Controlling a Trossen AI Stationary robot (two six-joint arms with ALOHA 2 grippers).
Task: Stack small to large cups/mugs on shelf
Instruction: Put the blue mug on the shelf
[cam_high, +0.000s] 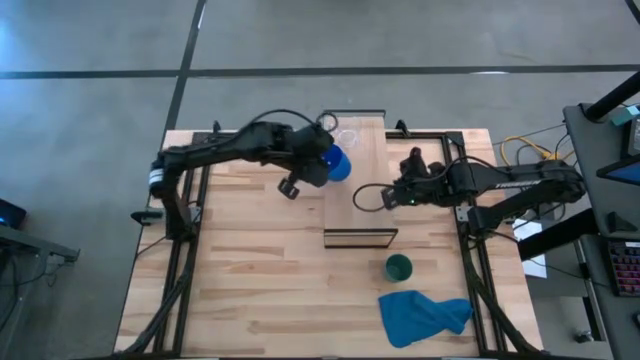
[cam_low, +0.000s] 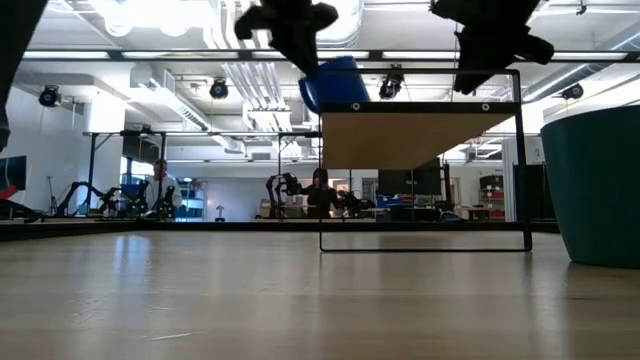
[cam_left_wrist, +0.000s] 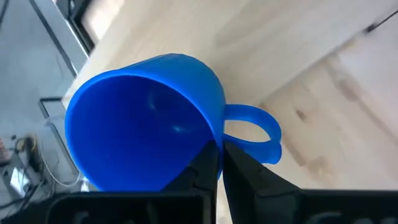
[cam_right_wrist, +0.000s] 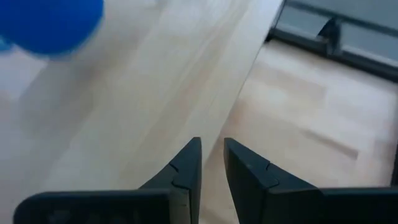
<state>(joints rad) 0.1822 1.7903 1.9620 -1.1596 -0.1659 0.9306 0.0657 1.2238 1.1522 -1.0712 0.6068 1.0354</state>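
The bright blue mug (cam_high: 339, 163) (cam_low: 334, 81) hangs in my left gripper (cam_high: 326, 166) (cam_left_wrist: 219, 167), which is shut on it above the far left part of the shelf (cam_high: 362, 205). The tiny clear cup (cam_high: 346, 134) stands on the shelf's far end, just beyond the mug. The dark green cup (cam_high: 399, 267) (cam_low: 598, 188) stands on the tabletop, near of the shelf. My right gripper (cam_high: 386, 196) (cam_right_wrist: 211, 163) hovers over the shelf's right side, holding nothing, its fingers a narrow gap apart. My left gripper pinches the blue mug's wall at the rim (cam_left_wrist: 217, 144), right beside the handle (cam_left_wrist: 256, 132). One finger (cam_left_wrist: 202, 167) is inside the mug and the other (cam_left_wrist: 244, 167) outside. The mug is lifted clear of the shelf and tilted, its mouth turned toward the wrist.
A crumpled blue cloth (cam_high: 424, 314) lies on the tabletop near the near right corner, close to the green cup. The shelf's dark frame (cam_low: 422, 247) stands at its near end. Bare tabletop (cam_high: 250, 280) spreads left of the shelf.
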